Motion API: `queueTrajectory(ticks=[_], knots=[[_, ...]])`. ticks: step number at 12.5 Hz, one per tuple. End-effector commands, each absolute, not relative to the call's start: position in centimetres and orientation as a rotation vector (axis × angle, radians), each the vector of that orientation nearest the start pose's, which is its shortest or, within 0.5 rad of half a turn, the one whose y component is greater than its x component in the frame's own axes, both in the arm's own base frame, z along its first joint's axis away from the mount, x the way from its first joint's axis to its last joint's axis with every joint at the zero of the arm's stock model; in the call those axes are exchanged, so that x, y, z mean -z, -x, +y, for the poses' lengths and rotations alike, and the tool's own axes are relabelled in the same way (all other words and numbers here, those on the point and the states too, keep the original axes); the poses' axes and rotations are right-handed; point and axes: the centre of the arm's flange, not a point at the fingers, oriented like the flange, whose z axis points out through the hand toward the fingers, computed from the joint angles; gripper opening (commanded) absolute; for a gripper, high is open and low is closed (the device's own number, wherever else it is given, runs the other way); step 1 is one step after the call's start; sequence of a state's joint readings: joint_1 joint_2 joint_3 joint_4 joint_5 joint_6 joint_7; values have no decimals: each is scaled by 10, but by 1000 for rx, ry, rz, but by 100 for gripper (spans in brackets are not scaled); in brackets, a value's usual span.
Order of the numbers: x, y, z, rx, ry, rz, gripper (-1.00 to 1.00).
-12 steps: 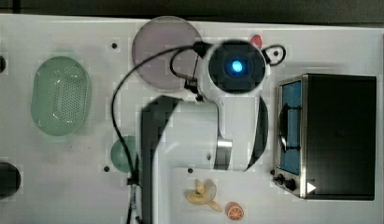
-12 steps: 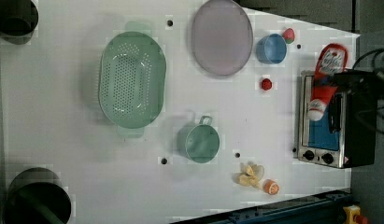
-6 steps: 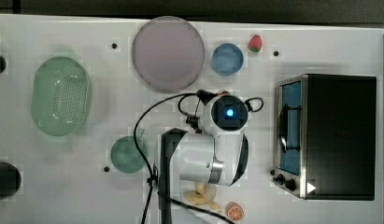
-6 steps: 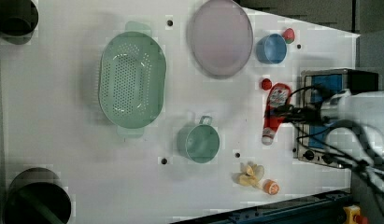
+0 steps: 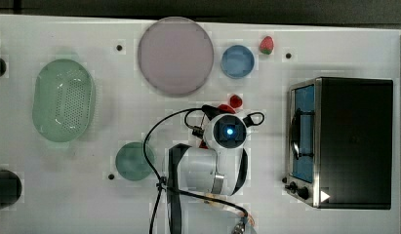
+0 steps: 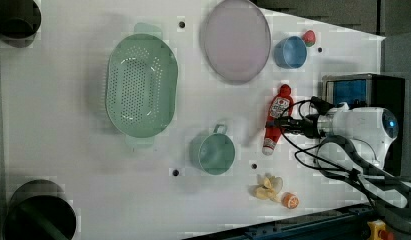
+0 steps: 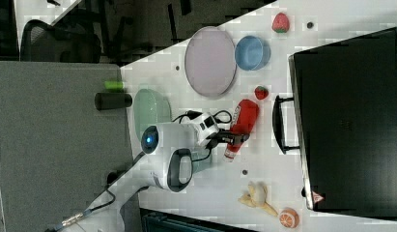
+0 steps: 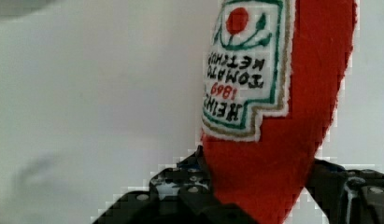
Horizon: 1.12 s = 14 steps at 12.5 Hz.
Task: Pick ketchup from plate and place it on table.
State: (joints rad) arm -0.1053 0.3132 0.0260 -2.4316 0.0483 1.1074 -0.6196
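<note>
We see the tool (image 6: pixel 288 123) clamped on the ketchup (image 6: pixel 275 120), a soft red bottle held over the white surface (image 6: pixel 68 150) between the plate (image 6: pixel 236 40) and the black toaster oven (image 5: pixel 351 141); in the wrist view the dark fingers (image 8: pixel 180 186) press on either side of the red body (image 8: pixel 273 163), with the white surface behind it; whether the bottle touches the surface or hangs just above it we cannot tell; the label (image 8: pixel 243 70) is white with a green and gold border and a red tomato on green leaves, and its stitched letters, shown upside down, read "HEINZ", "1869" in red and "TOMATO KETCHUP"; in the left view the same label shows on the upper part of the bottle, too small to read there; in the right view the ketchup (image 7: pixel 240 126) lies slanted beside the oven's handle, with a small red strawberry (image 7: pixel 262 92) near its upper end; the plate (image 5: pixel 175 56) is a pale mauve disc with nothing on it, well apart from the bottle; just beside it in the top view's right stands a small blue bowl (image 5: pixel 237 61), and past that another strawberry (image 5: pixel 266 45); a green perforated basket (image 5: pixel 64 100) sits toward the top view's left, a green cup (image 6: pixel 213 152) near the bottle in the left view, and a banana (image 6: pixel 267 186) with an orange slice (image 6: pixel 291 201) close to the surface's edge
</note>
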Motion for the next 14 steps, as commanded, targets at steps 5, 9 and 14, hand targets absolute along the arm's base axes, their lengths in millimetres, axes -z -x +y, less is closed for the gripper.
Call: queueTrajectory(ticks=[5, 9, 14], knots=[[-257, -523, -30, 191, 3053, 479, 100], [-354, -535, -27, 164, 2960, 832, 100], [-483, -537, -16, 44, 2821, 1243, 100]])
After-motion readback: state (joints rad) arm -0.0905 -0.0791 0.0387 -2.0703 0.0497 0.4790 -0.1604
